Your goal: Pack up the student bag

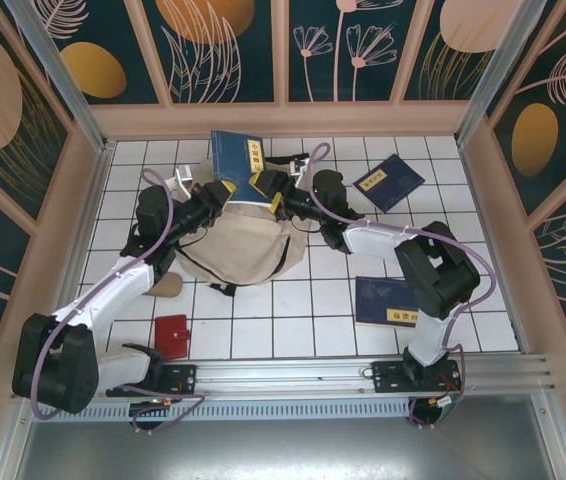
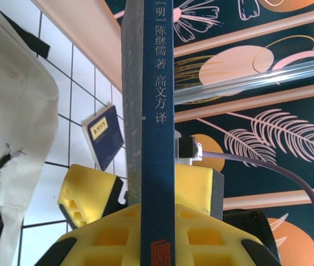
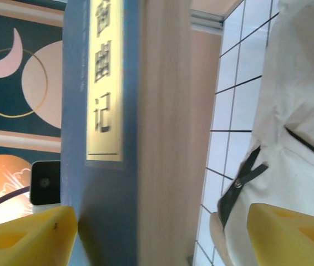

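Book (image 1: 240,155) beside student bag (image 1: 235,258), left hand (image 1: 227,189) (clamped)

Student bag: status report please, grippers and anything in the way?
Left gripper shut on blue book. Right gripper open around same book, not clamped. Student bag slumped on table next to them. No obstacle seen.

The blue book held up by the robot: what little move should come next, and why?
Probably close the right gripper on the blue book. The left gripper is shut on the book, holding it upright at the bag's far edge. The right gripper is open around it, so only the left carries it.
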Robot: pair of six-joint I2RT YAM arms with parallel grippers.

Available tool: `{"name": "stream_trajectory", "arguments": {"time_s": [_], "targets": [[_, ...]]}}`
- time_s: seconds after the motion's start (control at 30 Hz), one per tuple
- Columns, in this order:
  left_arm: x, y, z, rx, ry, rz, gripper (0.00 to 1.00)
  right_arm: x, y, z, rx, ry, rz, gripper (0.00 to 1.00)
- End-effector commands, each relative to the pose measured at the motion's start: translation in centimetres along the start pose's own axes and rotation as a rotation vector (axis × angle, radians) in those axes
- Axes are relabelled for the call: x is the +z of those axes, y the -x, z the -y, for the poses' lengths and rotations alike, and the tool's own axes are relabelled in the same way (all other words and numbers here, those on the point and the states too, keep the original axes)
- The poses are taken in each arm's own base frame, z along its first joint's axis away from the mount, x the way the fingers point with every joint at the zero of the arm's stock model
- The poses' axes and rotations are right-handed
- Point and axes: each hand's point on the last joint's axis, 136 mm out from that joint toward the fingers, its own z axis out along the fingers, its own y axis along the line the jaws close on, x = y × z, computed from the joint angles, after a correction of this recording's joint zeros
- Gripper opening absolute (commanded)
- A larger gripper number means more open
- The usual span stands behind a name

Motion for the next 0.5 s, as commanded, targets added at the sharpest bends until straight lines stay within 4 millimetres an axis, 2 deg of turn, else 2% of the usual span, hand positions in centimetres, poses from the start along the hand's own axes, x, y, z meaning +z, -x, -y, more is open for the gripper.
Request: {"name": "stream_trajectory", "arguments": {"time_s": [0.0,0.13,0.47], "targets": [[-0.1,0.2,2.9,-0.010,-0.116,-0.026,0.00,0.2,-0.4,-3.6,-0.017,0.159,-0.013,0.78],[-0.3,0.8,2.6,-0.034,-0.113,-0.002,0.00,0.1,-0.4,-4.4,0.017,0.237,-0.010,0.75],[-0.2,1.4,1.3,-0.051,-0.088,0.016,0.00,-0.4,-1.1,-3.6,0.091,0.278,-0.023,0.57]]}}
